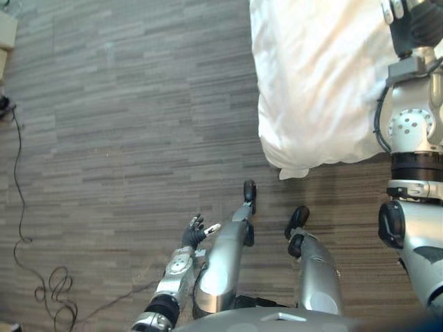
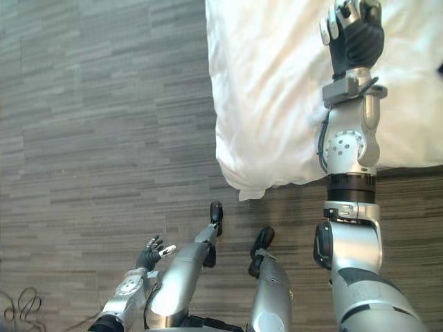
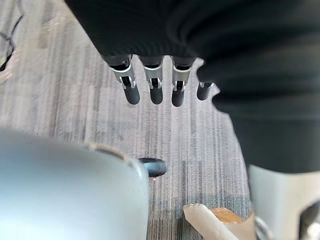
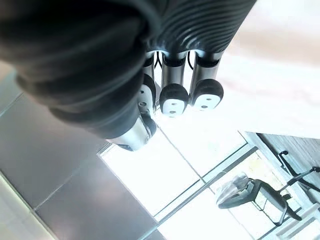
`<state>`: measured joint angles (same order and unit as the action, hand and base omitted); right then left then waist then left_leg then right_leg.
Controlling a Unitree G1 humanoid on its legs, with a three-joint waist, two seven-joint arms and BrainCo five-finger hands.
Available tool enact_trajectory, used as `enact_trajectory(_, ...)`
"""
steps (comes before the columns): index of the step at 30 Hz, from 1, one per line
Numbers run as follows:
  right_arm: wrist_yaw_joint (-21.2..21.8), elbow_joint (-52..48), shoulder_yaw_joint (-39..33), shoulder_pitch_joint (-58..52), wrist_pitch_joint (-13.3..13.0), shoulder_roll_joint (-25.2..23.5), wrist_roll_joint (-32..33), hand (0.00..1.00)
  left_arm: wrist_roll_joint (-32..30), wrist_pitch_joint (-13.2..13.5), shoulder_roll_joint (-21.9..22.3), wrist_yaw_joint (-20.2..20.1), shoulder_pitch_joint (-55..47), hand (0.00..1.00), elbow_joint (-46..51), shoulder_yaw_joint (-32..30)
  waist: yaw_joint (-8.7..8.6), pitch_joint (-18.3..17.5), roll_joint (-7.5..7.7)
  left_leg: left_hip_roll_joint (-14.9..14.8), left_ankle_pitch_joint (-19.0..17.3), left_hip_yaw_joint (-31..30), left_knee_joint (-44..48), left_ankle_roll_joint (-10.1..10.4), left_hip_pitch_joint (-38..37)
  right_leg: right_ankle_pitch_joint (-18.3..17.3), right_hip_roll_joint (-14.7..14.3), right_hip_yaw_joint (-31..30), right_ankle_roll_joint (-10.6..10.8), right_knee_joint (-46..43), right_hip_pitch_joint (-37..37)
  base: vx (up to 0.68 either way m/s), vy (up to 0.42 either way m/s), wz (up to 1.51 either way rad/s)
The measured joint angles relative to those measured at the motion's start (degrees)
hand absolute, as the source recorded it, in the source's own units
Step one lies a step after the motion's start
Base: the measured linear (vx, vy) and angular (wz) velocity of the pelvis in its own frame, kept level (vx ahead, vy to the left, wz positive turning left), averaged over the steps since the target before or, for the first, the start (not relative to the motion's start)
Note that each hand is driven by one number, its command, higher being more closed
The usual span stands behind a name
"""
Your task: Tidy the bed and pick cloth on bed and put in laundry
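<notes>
Right eye view is showing the white bedding (image 2: 277, 90) lying in the upper right of the frame, with the right hand (image 2: 354, 34) hovering over it at the top edge, fingers curling in and gripping nothing. The left hand (image 1: 194, 232) is hanging at lower centre-left over the grey floor (image 1: 104, 138), well apart from the bedding, fingers relaxing open. Right wrist view is adding a chair (image 4: 255, 195) at lower right.

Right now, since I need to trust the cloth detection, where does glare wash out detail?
Left eye view: the white bedding is washed out, folds faint. Right wrist view: a bright window glares behind the right hand. Left wrist view: floor evenly lit.
</notes>
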<state>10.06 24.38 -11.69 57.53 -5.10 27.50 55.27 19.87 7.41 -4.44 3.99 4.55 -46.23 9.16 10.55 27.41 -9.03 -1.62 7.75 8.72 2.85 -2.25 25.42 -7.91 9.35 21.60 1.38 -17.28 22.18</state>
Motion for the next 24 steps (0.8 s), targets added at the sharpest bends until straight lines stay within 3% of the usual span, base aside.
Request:
enact_trajectory(4, -7.1, 4.3, -4.3, 0.4, -5.7, -2.8, 5.4, 1.00, 0.4, 0.9, 2.0, 0.2, 1.8, 0.00, -1.2, -0.3, 0.97, 0.5, -1.71, 0.2, 0.4, 0.7, 0.1, 0.4, 3.7, -0.4, 0.8, -0.7, -0.2, -2.3, 5.5, -0.05, 0.005, -0.04)
enact_trajectory(6, -8.0, 1.8, -5.6, -1.2, -8.2, -3.1, 6.4, 1.00, 0.3, 1.3, 2.7, 0.3, 2.7, 0.00, -1.8, -0.7, 1.23, 0.9, -2.47, 0.4, 0.9, 2.3, -0.9, 0.1, 3.8, -0.8, 1.2, -2.4, 0.1, -3.9, 7.5, -0.03, -0.003, -0.29)
enact_trajectory(9, -9.2, -3.6, -5.7, -3.3, -11.5, -4.4, 6.1, 1.00, -0.9, 3.3, 4.6, 2.4, 2.8, 0.00, -2.2, -3.6, -0.31, 0.8, -2.51, 0.6, 0.9, 4.7, -1.0, 0.2, 5.0, -1.4, 2.0, -4.3, -0.1, -6.4, 10.7, -0.01, -0.015, -0.31)
enact_trajectory(16, -8.7, -14.6, -10.8, -15.2, -10.3, -4.3, -0.8, 1.00, -0.9, 2.9, 7.1, 3.9, 3.7, 0.00, 2.4, -3.7, -4.85, 1.2, -1.82, 0.6, 0.6, 8.9, -0.7, 0.6, 6.7, -1.5, 2.6, -7.5, -0.2, -9.0, 15.6, 0.01, -0.015, -0.25)
enact_trajectory(18, -6.9, -13.8, -13.9, -21.3, -8.8, -4.3, -1.7, 1.00, -0.9, 2.7, 7.0, 3.9, 3.7, 0.00, 3.8, -5.1, -5.96, 1.3, 0.04, 0.4, 0.1, 10.9, -0.3, 1.1, 6.5, -1.5, 2.5, -9.1, -0.2, -9.5, 16.5, 0.02, -0.022, -0.33)
enact_trajectory(24, -0.6, -10.8, -17.2, -37.7, -7.1, -7.7, -2.7, 1.00, -0.9, 1.6, 6.1, 3.8, 3.6, 0.00, 4.8, -6.7, -8.49, 2.0, 1.62, -1.0, -1.7, 13.5, 1.5, 0.5, 5.2, -0.7, 1.5, -10.0, 0.0, -9.0, 15.5, 0.03, -0.026, -0.27)
